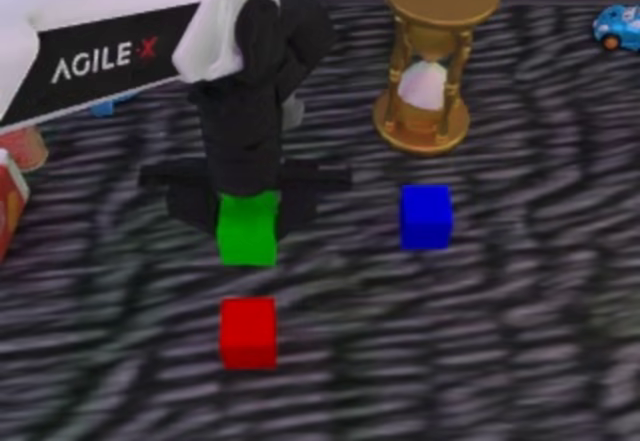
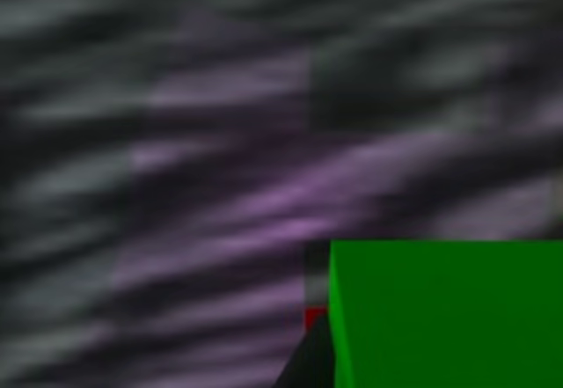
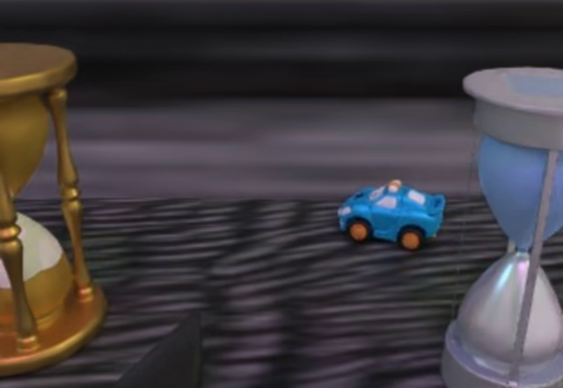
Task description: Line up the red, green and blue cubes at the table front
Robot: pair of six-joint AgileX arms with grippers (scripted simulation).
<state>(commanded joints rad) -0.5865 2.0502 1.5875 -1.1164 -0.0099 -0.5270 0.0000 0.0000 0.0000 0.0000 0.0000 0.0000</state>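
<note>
The green cube [image 1: 247,231] sits between the fingers of my left gripper [image 1: 247,209], which is shut on it left of the table's middle. In the left wrist view the green cube [image 2: 449,313] fills the corner, with one dark finger [image 2: 308,366] against its side and a sliver of red behind. The red cube [image 1: 248,333] rests on the table [image 1: 520,361] just in front of the green one. The blue cube [image 1: 426,216] lies to the right, level with the green. My right gripper [image 3: 251,379] is outside the top view; one finger [image 3: 176,357] shows, holding nothing.
A gold hourglass [image 1: 436,56] stands behind the blue cube. A blue toy car [image 1: 617,26] is at the back right. A silver hourglass [image 3: 515,256] stands near the car in the right wrist view. A red object [image 1: 10,196] sits at the left edge.
</note>
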